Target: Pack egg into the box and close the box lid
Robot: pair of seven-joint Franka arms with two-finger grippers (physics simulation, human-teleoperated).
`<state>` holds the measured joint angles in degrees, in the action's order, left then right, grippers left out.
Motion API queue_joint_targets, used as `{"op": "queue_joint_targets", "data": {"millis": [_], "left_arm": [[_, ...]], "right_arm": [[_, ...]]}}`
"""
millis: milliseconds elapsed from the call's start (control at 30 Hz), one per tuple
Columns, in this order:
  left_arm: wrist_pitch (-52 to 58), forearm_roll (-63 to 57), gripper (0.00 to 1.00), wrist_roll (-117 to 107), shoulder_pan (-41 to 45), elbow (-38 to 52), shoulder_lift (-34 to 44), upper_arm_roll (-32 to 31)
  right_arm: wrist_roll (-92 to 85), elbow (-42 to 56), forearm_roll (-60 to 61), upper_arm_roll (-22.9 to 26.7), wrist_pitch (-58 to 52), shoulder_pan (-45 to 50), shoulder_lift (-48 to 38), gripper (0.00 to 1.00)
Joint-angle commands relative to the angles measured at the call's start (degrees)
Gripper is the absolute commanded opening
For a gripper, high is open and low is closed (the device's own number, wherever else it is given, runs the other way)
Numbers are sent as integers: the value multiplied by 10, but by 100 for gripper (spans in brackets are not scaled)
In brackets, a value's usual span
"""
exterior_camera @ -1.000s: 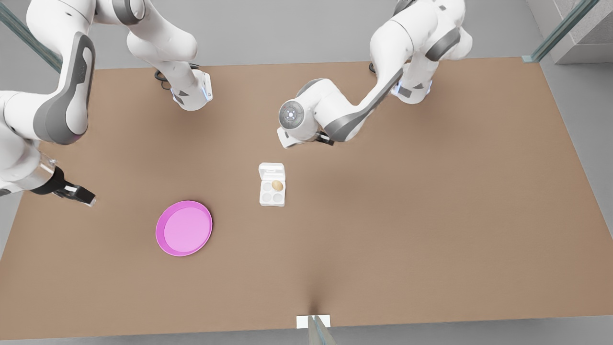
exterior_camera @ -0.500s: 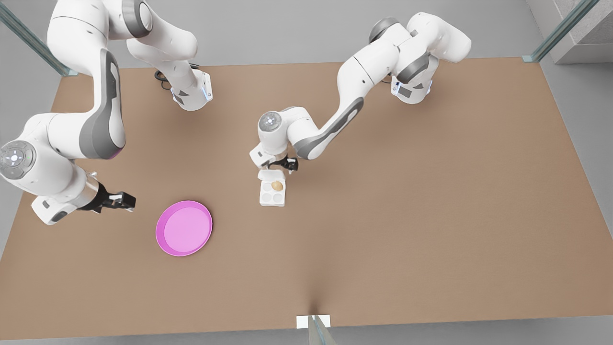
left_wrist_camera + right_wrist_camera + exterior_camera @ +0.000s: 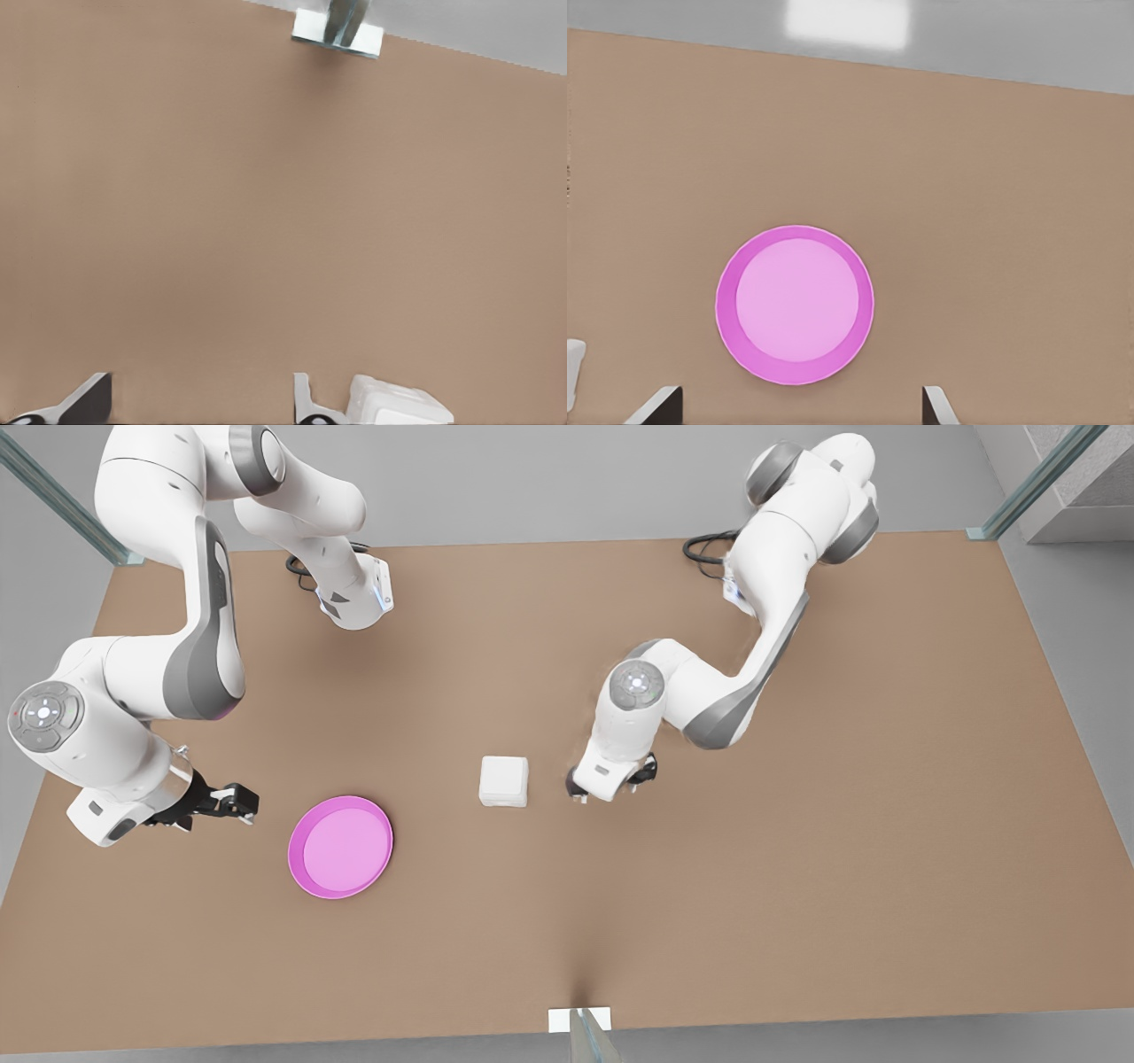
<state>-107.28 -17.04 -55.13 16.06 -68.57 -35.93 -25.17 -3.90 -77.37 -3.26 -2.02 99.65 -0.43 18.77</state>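
Brown and matte, the desk (image 3: 797, 868) stretched under both arms, with grey floor beyond its edges. Near its middle sat the box (image 3: 503, 781), its box lid (image 3: 503, 774) folded flat down over the tray so that the carton read as one plain white rounded square; the egg could not be seen with the lid down. Just beside the box, on the front view's right, the left pincer (image 3: 611, 786) hung low over the desk, apart from the carton. In the left wrist view its two fingertips (image 3: 306, 403) stood well apart with bare desk between them, so the pincer was released and held nothing, and a corner of the white box (image 3: 394, 405) showed right next to one fingertip. Toward the front view's left, the right pincer (image 3: 232, 804) hovered near a round pink plate (image 3: 340, 847), pointing toward it without touching it. The right wrist view looked down on the pink plate (image 3: 795, 304), with that pincer's fingertips (image 3: 660, 403) spread wide on either side and nothing between them, so it too was released. A small white bracket (image 3: 579, 1019) sat at the desk's near edge in the front view.
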Motion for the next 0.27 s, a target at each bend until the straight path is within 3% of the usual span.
{"op": "queue_joint_targets", "data": {"millis": [0,33,67,100,133,233], "left_arm": [[191,11,100,239,-128,-2,37,-40],[252,35,100,402,-118,2,65,26],[267,203,100,538,-60,-5,117,218],[255,224,100,565,-60,-53,173,243],[150,213,100,562,-64,-194,265,243],[146,210,100,561,-62,-194,259,239]], "right_arm": [[-22,0,1,0,3,0,-1,100],[-22,0,1,0,2,0,-1,100],[-21,-2,1,0,2,-1,-1,100],[-10,-5,2,0,4,-4,-1,100],[-2,-6,2,0,5,-4,-3,100],[11,-5,3,0,1,0,-5,100]]}}
